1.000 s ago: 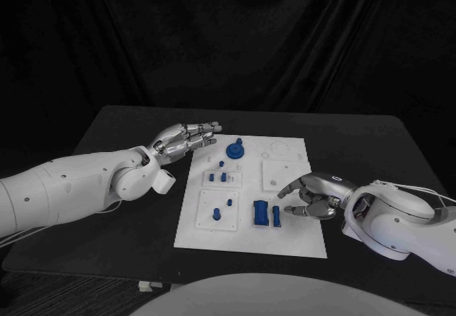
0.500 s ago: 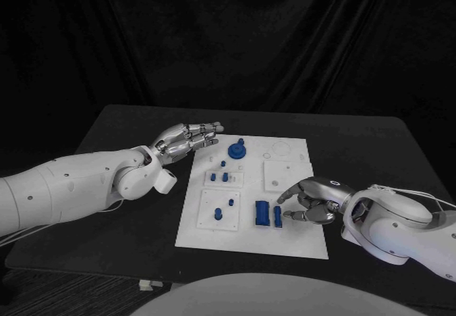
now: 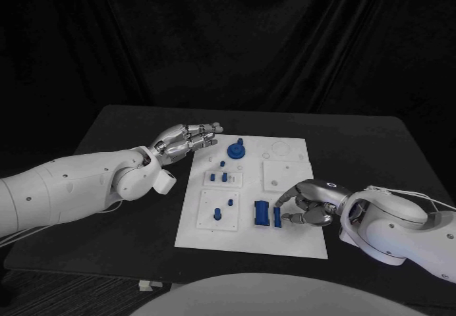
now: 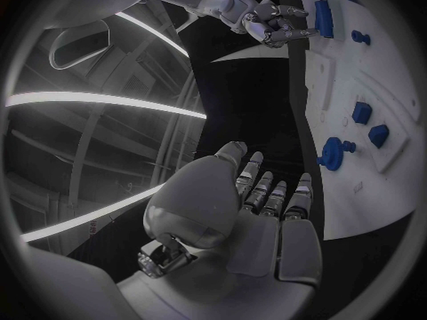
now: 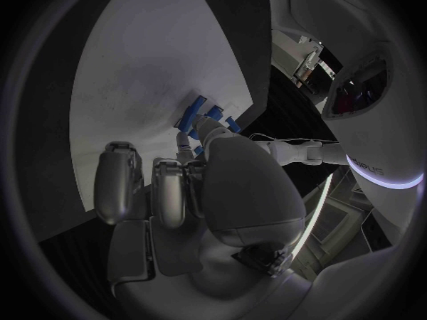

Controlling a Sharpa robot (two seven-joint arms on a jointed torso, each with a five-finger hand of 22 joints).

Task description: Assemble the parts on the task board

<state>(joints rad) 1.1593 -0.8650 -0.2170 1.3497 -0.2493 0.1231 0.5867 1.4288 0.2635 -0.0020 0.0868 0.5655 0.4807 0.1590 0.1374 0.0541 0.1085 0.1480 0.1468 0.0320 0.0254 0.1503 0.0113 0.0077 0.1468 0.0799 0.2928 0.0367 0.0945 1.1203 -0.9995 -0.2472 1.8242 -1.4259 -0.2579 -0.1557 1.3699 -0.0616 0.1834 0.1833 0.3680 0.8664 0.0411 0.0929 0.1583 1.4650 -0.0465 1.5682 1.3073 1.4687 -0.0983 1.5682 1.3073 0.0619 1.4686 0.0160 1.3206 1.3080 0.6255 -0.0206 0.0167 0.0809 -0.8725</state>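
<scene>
While its fingers curl down onto the task board (image 3: 285,243), the right hand (image 3: 309,204) rests over the board's near right part, fingertips (image 3: 282,212) touching or almost touching the narrow blue bar (image 3: 277,216); from the head view it seems to be pressing or pinching that bar, but I cannot tell whether it truly holds it. Just beside the bar, toward the board's middle, stands a wider blue block (image 3: 260,214). In the right wrist view the hand (image 5: 191,185) lies low over the white board (image 5: 134,78), with blue parts (image 5: 200,114) showing just past its fingers.

The left hand (image 3: 187,140) hovers above the table (image 3: 124,131) just outside the board's far left corner, holding nothing, its fingers stretched out and close together toward the board. In the left wrist view its fingers (image 4: 271,195) point at the board's edge (image 4: 356,185). Near that far edge sits a round blue part (image 3: 236,151), with small blue pegs (image 3: 223,176) on an inset plate nearer the board's middle and two more pegs (image 3: 219,212) on the near left plate
</scene>
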